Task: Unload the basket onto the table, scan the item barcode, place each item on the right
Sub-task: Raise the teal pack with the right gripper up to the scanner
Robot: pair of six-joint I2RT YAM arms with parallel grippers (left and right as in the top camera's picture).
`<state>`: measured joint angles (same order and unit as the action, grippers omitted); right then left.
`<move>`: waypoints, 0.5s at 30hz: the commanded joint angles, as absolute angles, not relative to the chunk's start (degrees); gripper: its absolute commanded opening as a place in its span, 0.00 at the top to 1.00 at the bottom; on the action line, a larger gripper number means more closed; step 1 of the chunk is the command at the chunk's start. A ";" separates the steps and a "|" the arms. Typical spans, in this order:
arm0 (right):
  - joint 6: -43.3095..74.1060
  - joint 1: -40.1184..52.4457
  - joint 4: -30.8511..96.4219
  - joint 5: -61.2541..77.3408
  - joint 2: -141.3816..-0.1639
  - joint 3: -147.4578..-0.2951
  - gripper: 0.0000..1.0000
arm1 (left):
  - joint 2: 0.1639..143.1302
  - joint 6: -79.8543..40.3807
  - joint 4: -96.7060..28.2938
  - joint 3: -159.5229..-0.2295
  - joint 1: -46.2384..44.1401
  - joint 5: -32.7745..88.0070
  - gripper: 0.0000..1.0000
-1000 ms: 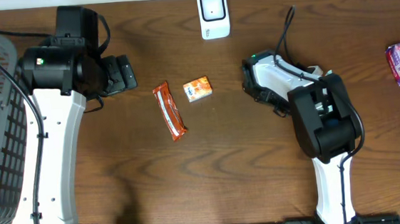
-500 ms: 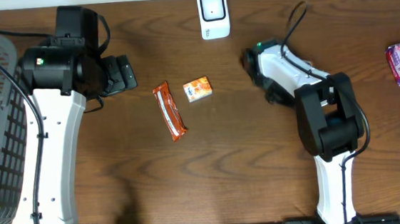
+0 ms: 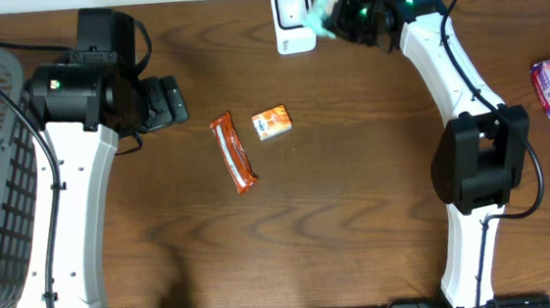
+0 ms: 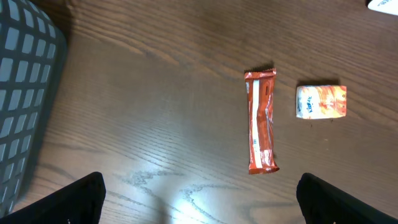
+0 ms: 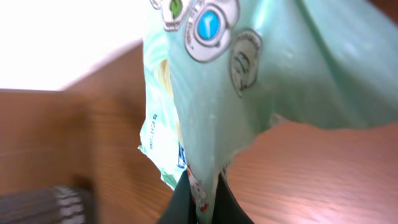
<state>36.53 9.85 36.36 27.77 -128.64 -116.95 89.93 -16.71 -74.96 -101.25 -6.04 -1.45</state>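
Pinching the lower edge of a pale green plastic packet (image 5: 249, 81), the right gripper's (image 5: 202, 202) dark fingers press together, mostly cut off at the wrist frame's bottom. Overhead, the packet is a blur just beside the white box-shaped scanner (image 3: 294, 20); contact is unclear. The left gripper (image 4: 211, 199) stands spread wide, only its tips showing, above an orange-red wrapped bar (image 4: 261, 121) and a small orange carton (image 4: 320, 101).
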 commanded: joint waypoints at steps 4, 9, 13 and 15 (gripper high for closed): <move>50.68 12.43 20.73 38.85 -132.97 -117.62 0.99 | 90.32 -17.19 -75.20 -101.16 -5.85 -1.50 0.02; 55.70 13.45 12.47 39.72 -136.35 -117.62 0.99 | 90.32 -17.19 -75.20 -101.16 -5.85 -1.52 0.02; 55.70 13.54 9.91 39.18 -137.67 -117.62 0.99 | 90.32 -17.19 -75.20 -101.16 -5.85 -1.50 0.02; 55.94 13.54 9.21 39.13 -137.93 -117.62 0.99 | 90.32 -17.19 -75.20 -101.16 -5.85 -1.50 0.02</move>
<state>54.08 13.56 10.41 37.98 -138.30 -117.14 89.93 -16.71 -74.96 -101.25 -6.04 -1.45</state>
